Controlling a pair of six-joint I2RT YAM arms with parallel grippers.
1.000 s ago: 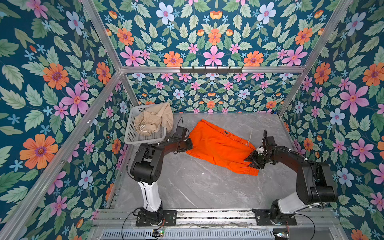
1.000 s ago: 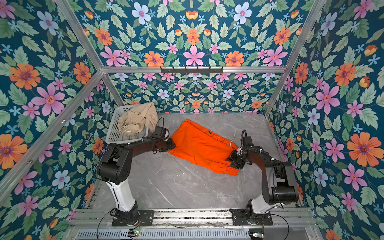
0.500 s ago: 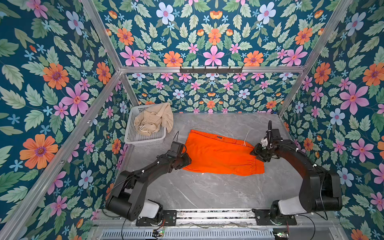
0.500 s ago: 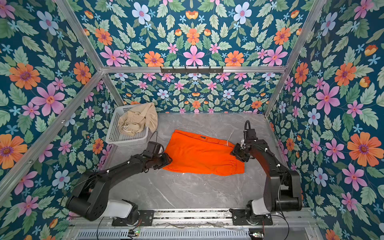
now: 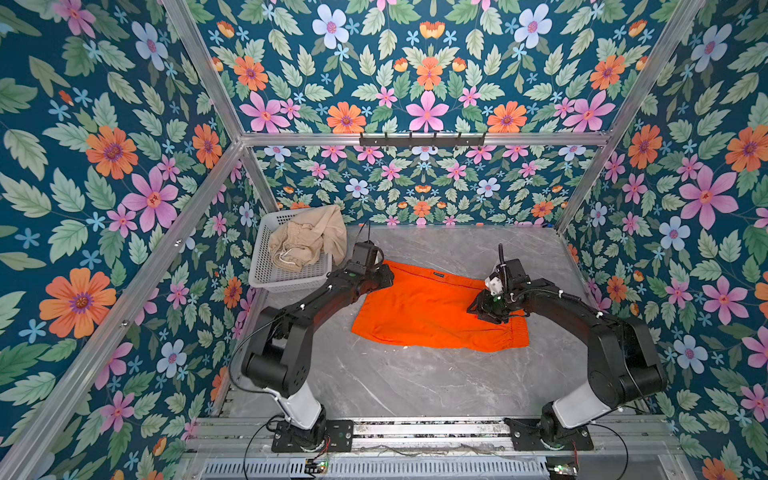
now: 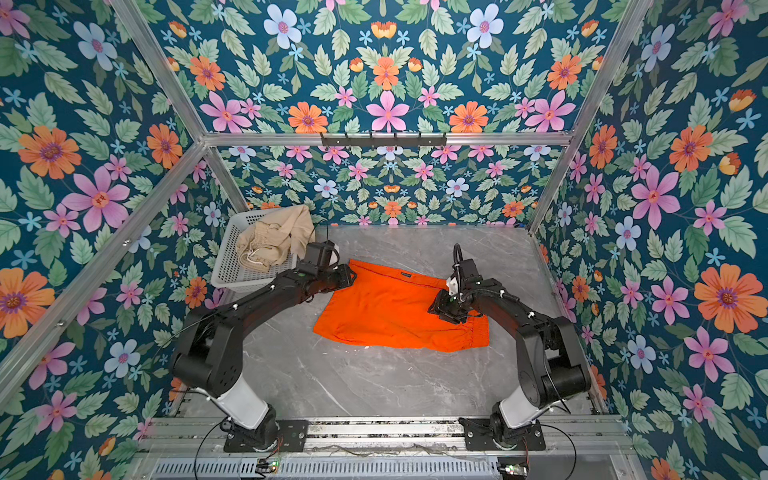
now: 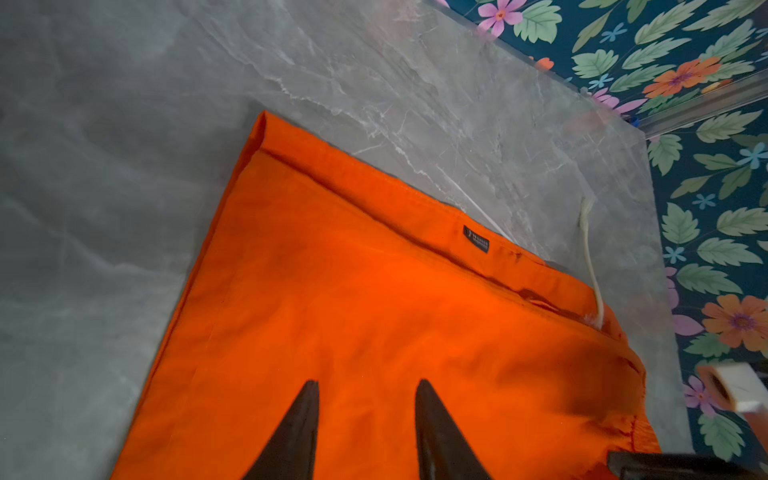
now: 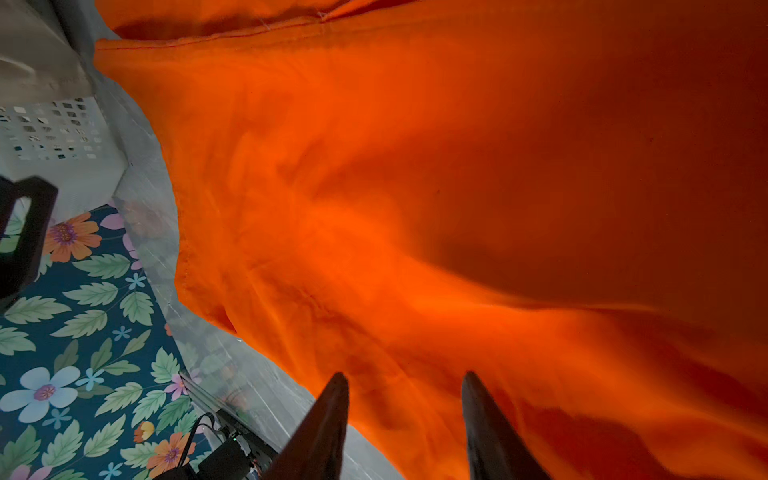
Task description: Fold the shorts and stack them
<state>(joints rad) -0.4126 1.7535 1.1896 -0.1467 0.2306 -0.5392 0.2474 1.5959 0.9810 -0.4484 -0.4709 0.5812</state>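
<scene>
Orange cloth first: the orange shorts (image 5: 432, 316) lie flat on the grey marble table (image 5: 415, 382), mid-table. Their long axis runs left to right, and the left end sits a little farther back than the right. The gathered edge is at the right end; a dark label (image 7: 476, 239) sits on the far edge. The left gripper (image 7: 366, 384) hangs over the far-left corner, fingers spread, nothing pinched between them. The right gripper (image 8: 405, 376) is over the right end toward the far edge, jaws likewise apart, with cloth showing beyond the tips and none caught in them. Each arm is nearer its own end, so any fold across the long axis looks to turn on these two far corners. The beige shorts (image 5: 307, 245) are bunched in the white basket (image 5: 286, 278) at the far left, one part draped over the rim, well apart from the orange pair. You cannot tell from above whether either set of tips touches the fabric. The right arm's wrist hides the far-right corner in both top views. A white drawstring (image 7: 590, 257) trails onto the table there. The right wrist view is smeared. A small logo is visible on the dark label. How many layers lie there is unclear.
</scene>
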